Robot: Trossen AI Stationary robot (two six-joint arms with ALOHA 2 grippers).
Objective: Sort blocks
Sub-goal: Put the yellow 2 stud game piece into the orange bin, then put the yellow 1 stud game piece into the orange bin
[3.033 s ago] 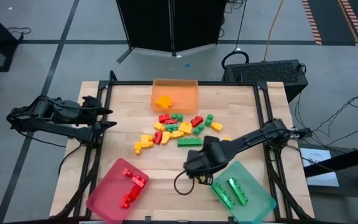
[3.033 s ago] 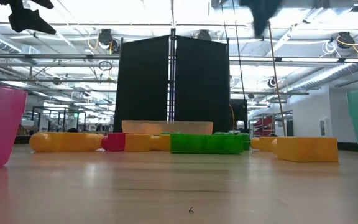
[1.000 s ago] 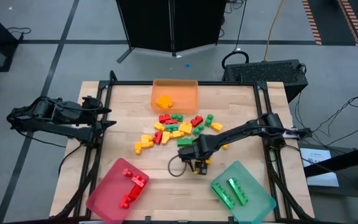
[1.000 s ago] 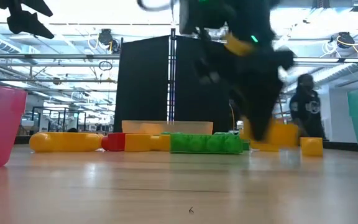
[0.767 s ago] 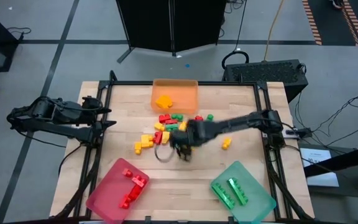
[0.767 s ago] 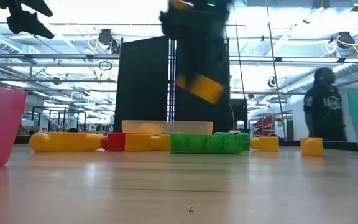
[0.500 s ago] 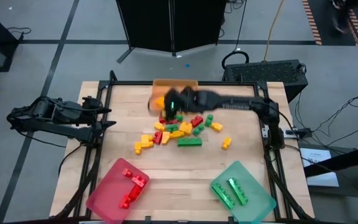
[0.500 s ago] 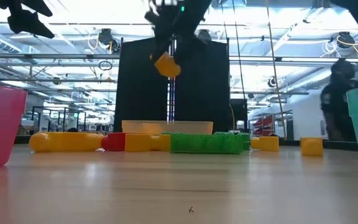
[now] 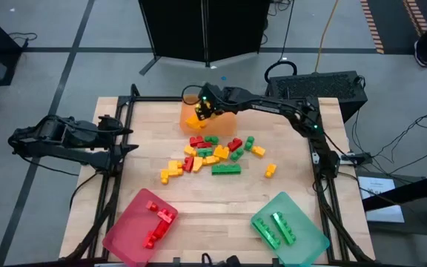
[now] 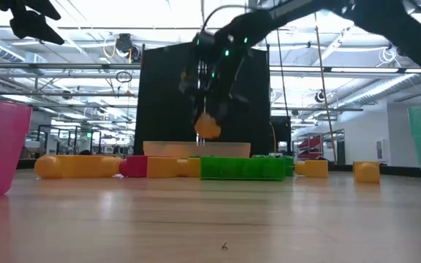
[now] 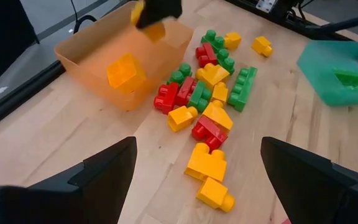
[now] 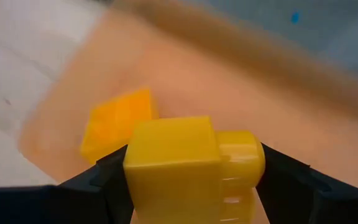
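My right gripper (image 12: 191,180), clamped on a yellow block (image 12: 188,165), hovers over the orange tray (image 9: 228,122), which apparently holds one already; most blocks (image 9: 212,156) remain unsorted mid-table, left gripper (image 11: 194,168) open, idle.

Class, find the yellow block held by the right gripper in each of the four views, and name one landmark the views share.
High view: yellow block, over the orange tray.
Low view: picture centre, above the tray.
Left wrist view: top edge.
Right wrist view: centre foreground.
Shared landmark: the orange tray.
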